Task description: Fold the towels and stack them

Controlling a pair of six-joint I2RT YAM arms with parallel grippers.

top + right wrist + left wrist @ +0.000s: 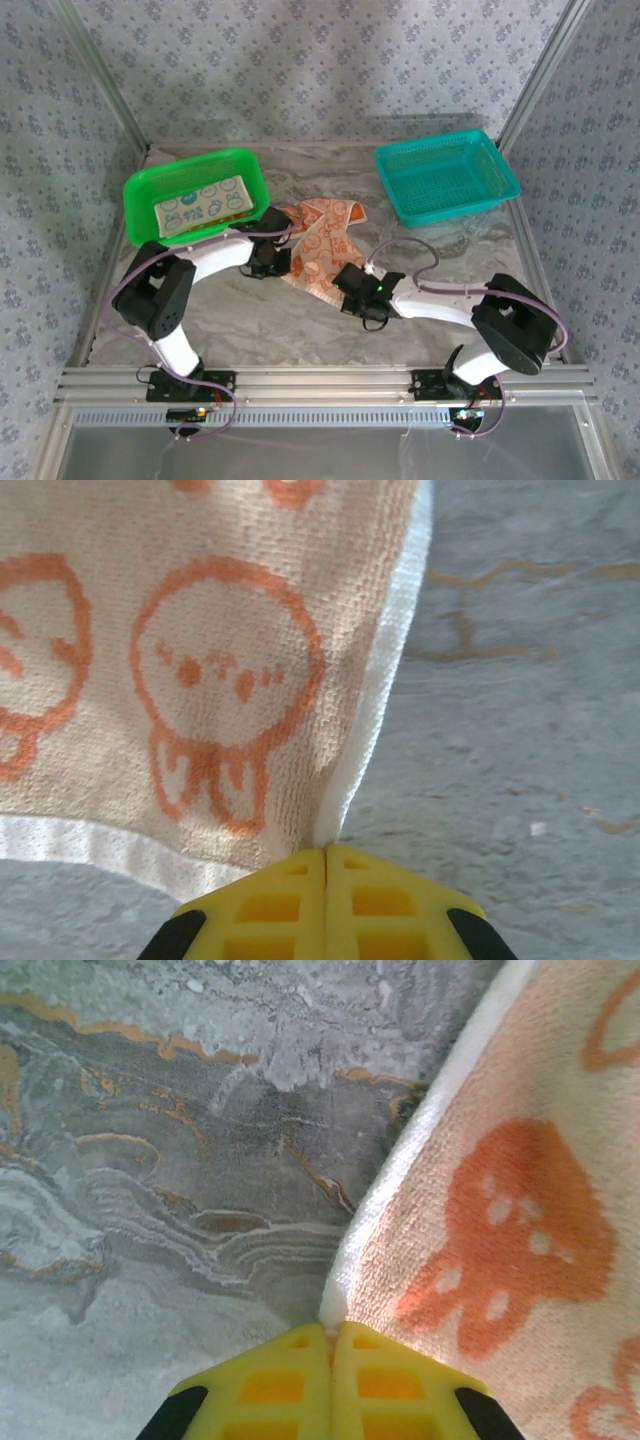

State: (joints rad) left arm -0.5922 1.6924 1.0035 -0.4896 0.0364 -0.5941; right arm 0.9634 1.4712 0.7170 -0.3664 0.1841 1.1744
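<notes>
Where the rail (pixel 320 380) closes the near edge, the worktop (pixel 290 325) runs bare between the two arms, giving the widest open room. Just beyond, the right end effector (pixel 326 852) has its yellow fingers pressed together on the white hem of the peach towel (pixel 322 245), at a corner. In its wrist view the cloth spreads from 9 round to 12 o'clock, with bare marble from 1 to 4. The left end effector (pixel 331 1332) is likewise clamped on a hemmed corner, with cloth from 1 to 4 o'clock and marble from 9 to 12.

From above, the peach towel lies rumpled mid-worktop between the two, with the left end effector at its 9 o'clock edge and the right at its 5 o'clock corner. Its long axis runs roughly 7 to 1 o'clock.

Farther off, at 11 o'clock, the green basket (pixel 140 190) holds a folded cream towel with teal prints (pixel 202 207), its long axis about 8 to 2. The basket's near rim is just beside the left arm. At 1 o'clock the teal basket (pixel 452 210) stands apart from the peach towel, with bare worktop between them. Patterned walls (pixel 320 60) close the far edge and both sides.
</notes>
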